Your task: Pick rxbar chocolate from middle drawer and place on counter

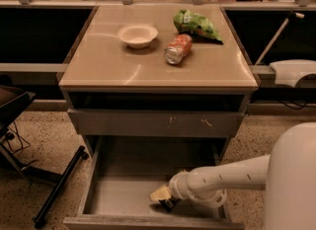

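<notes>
- The rxbar chocolate [169, 205] looks to be the small dark bit low in the middle drawer [116, 197], right of the floor's middle and close to the front lip. Most of it is hidden, so that's a best guess.
- The relation that matters for the lift: the bar sits right at the tip of the claw [162, 198], just under it and a touch to the right as the camera sees it. No gap shows between the two.
- Can't tell whether the claw is apart, together or clamped on the bar.
- The bar's long axis can't be told either, since too little of it shows.
- The robot has just the one arm. It comes in low from the right, so the claw points left across the drawer.
- Nothing is readable on the wrapper.
- Just above the open drawer is a closed drawer front [155, 123] with pale scratch marks. A lift would probably need to come forward to clear it.
- Up top, the table [108, 63] carries a pale bowl [138, 35], a soda can [178, 49] lying on its side, and a green chip bag [196, 24] just behind the can. No brand is legible on either the can or the bag.
</notes>
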Available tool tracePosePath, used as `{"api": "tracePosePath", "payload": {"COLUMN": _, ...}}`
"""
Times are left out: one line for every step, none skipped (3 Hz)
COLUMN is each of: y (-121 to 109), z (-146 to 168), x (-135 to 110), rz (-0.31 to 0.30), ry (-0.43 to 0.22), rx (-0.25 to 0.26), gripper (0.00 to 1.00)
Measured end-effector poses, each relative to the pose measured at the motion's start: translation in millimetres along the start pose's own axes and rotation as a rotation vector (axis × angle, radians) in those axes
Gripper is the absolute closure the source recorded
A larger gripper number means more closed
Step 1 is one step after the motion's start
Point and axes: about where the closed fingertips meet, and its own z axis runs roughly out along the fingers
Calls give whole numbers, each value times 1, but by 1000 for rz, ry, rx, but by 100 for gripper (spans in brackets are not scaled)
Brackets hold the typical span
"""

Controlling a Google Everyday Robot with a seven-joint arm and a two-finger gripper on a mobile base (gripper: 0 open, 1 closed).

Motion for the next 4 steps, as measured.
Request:
{"api": "tracePosePath", "payload": {"y": -2, "z": 1, "x": -2, "rz": 5, "ry": -3, "rx": 7, "gripper": 0}}
{"api": "tracePosePath", "payload": {"y": -17, "z": 2, "x": 9, "rz": 31, "ry": 3, "rx": 28, "gripper": 0}}
{"api": "tracePosePath", "payload": {"y": -40, "z": -4, "x": 26, "rz": 69, "ry": -2, "rx": 74, "gripper": 0}}
{"api": "tracePosePath", "payload": {"y": -41, "z": -5, "x": 27, "rz": 71, "ry": -2, "rx": 76, "gripper": 0}}
